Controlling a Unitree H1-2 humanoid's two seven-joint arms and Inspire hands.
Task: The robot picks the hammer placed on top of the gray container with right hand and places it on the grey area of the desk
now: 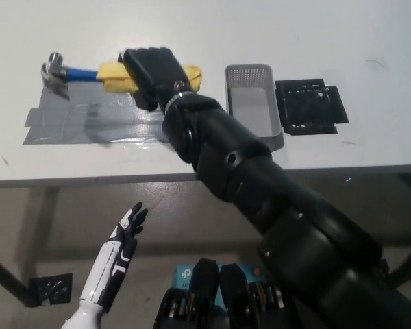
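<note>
My black right hand [151, 72] is shut on the yellow grip of the hammer [109, 74]. The hammer lies level, its blue shaft and metal head [54, 70] pointing left, above the far edge of the grey taped area [75, 120] on the white desk. Its shadow falls on the tape. The grey container [255, 108] stands to the right of my forearm, with nothing on it. My white left hand [123, 236] hangs open below the desk edge at the lower left.
A black square mat [309, 106] lies just right of the container. The desk's front edge [89, 179] runs across the middle of the view, with floor below. My right arm covers the tape's right end.
</note>
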